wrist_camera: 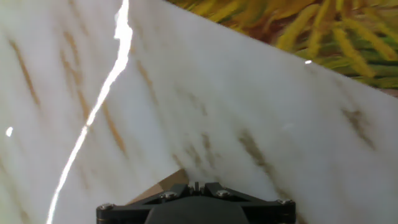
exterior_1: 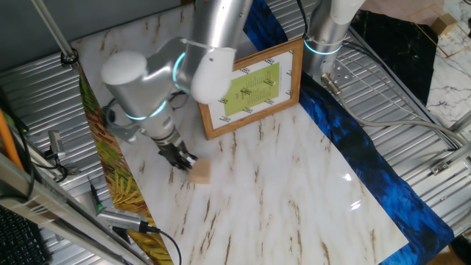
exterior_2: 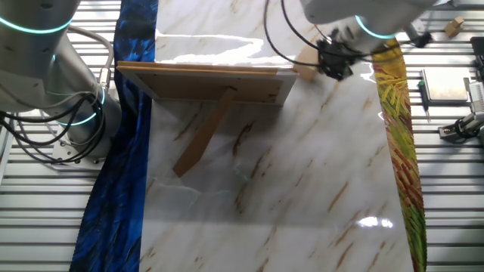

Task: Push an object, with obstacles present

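Jaws (exterior_1: 182, 159) sit low over the marbled desk (exterior_1: 294, 184), and they look drawn together with nothing between them, the dark fingertips making one narrow black tip in both fixed views. Just beside that tip lies the small pale wooden cube (exterior_1: 200, 172); it seems to touch the tip or nearly so, though the gap is too small to tell. In the other fixed view the same cube (exterior_2: 306, 64) shows on the frame's side of the jaws (exterior_2: 333, 66), partly hidden by the frame's top corner.

From the hand view the black closed jaws show along the bottom edge, and the fingertips meet at the middle. A tan corner of the cube (wrist_camera: 163, 186) peeks out just ahead of the jaws, slightly to one side, resting on the white stone surface (wrist_camera: 205, 93).

Beyond the cube, well apart from the jaws, stands the brown wooden picture frame (exterior_1: 294, 77), propped at a tilt with its white mat and yellow-green sheet facing the first fixed camera. The other fixed view shows the frame's plain back (exterior_2: 204, 85) and its wooden prop leg (exterior_2: 203, 136) angled down onto the desk. Behind the jaws, away from the frame, a strip of yellow-green leaf-patterned cloth (wrist_camera: 298, 25) runs along the desk's edge.
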### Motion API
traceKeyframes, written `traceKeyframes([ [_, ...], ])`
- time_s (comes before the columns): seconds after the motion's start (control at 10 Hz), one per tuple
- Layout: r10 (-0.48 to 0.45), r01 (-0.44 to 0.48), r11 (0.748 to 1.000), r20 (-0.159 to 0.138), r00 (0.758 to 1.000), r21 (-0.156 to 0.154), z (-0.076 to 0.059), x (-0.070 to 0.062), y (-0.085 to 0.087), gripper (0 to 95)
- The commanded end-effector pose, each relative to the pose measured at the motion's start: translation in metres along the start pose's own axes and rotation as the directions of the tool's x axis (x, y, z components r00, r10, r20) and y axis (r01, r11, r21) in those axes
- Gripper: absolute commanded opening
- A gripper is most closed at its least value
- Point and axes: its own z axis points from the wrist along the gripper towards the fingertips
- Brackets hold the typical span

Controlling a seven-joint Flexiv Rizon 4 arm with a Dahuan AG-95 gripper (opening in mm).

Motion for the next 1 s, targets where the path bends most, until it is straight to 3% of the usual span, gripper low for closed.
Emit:
traceKeyframes([
  [0.1, 0.029, -0.029, 1.0, 0.001, 1.0, -0.001, 0.005, 0.003, 0.016, 0.0],
  [0.6, 0.065, -0.065, 0.998, -0.001, 0.998, 0.0, 0.013, 0.017, 0.045, 0.0],
  [1.0, 0.08, -0.08, 0.997, 0.0, 0.997, -0.001, 0.018, 0.028, 0.058, 0.0],
])
